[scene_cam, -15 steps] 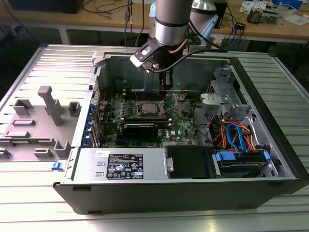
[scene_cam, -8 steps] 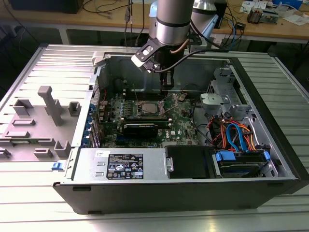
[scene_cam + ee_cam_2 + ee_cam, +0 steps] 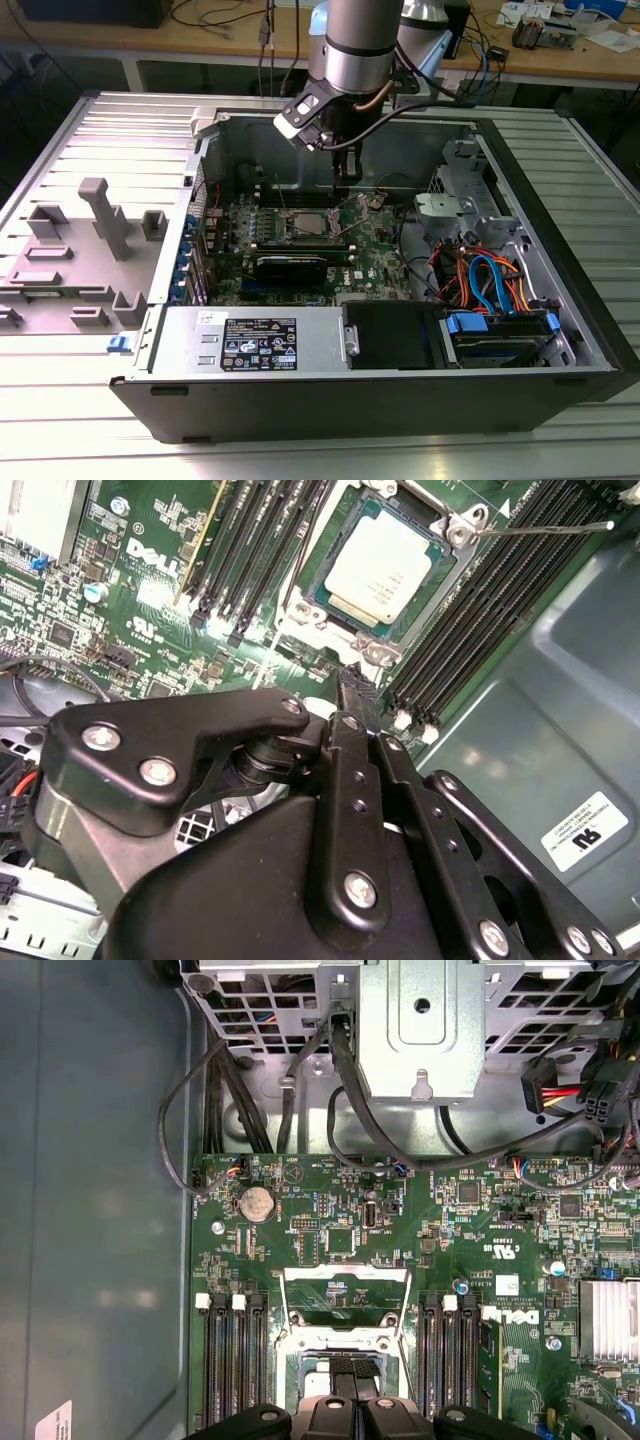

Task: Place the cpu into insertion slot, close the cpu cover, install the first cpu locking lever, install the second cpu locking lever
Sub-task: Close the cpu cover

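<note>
Worktop: ribbed metal worktop carrying an open black computer case.
Cpu: the cpu lies flat inside the insertion slot with its silvery top up. It appears to sit square.
Insertion slot: the insertion slot is set in the green circuit board, with black memory slots along two of its sides.
Cpu cover: the cpu cover stands raised at one edge of the insertion slot, not over the chip. The board shows through its window.
Locking lever: one thin wire locking lever juts out from a corner of the insertion slot, unlatched. A second lever cannot be identified with certainty.
Status (judgement): placement looks complete; the cover and both levers are not yet closed.
Risk (judgement): a push on the cover off its hinge line could skew the plate against the chip edge. A narrow tip could also slip off the thin metal and strike the cpu top or nearby board parts. The free lever could foul the cover as it drops.
Jaws: the gripper has its jaws closed together, with nothing visible between them. The tip is above the insertion slot's rim, not touching it.
Surroundings: a metal drive cage and coloured cables lie well apart from the insertion slot.
</note>
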Robot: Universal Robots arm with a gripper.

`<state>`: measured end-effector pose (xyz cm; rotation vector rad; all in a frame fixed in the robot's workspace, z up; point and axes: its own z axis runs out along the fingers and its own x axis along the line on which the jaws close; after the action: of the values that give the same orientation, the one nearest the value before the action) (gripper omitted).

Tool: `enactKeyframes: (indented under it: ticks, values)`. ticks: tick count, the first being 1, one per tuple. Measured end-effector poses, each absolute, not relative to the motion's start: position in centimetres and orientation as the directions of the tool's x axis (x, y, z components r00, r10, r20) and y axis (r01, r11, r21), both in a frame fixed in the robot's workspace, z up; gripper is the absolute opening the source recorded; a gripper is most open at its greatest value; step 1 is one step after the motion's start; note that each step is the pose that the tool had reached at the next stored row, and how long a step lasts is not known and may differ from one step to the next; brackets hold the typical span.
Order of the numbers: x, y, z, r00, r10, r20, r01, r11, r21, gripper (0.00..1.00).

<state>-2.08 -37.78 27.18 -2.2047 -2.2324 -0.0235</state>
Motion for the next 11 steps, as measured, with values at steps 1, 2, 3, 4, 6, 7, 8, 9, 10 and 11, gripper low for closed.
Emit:
enactKeyframes:
  ticks: [1, 2, 3, 4, 6, 7, 8, 9, 10, 11]
  values:
    - [-2.06, -37.78, 27.17, -0.013, 1.0, 0.013, 1.0, 0.012, 0.008, 0.11]
    - [-2.04, -37.78, 27.17, -0.013, 1.0, 0.013, 1.0, 0.012, 0.008, 0.11]
    - [-2.02, -37.78, 27.18, -0.013, 1.0, 0.013, 1.0, 0.012, 0.008, 0.11]
    - [-1.98, -37.78, 27.18, -0.013, 1.0, 0.013, 1.0, 0.012, 0.008, 0.11]
    - [-1.92, -37.78, 27.18, -0.013, 1.0, 0.013, 1.0, 0.012, 0.008, 0.11]
    - [-1.89, -37.78, 27.18, -0.013, 1.0, 0.013, 1.0, 0.012, 0.008, 0.11]
    - [-1.88, -37.78, 27.18, -0.013, 1.0, 0.013, 1.0, 0.012, 0.008, 0.11]
    - [-1.86, -37.78, 27.18, -0.013, 1.0, 0.013, 1.0, 0.012, 0.008, 0.11]
    - [-1.84, -37.78, 27.18, -0.012, 1.0, 0.013, 1.0, 0.012, 0.008, 0.11]
    - [-1.82, -37.78, 27.18, -0.013, 1.0, 0.013, 1.0, 0.012, 0.008, 0.11]
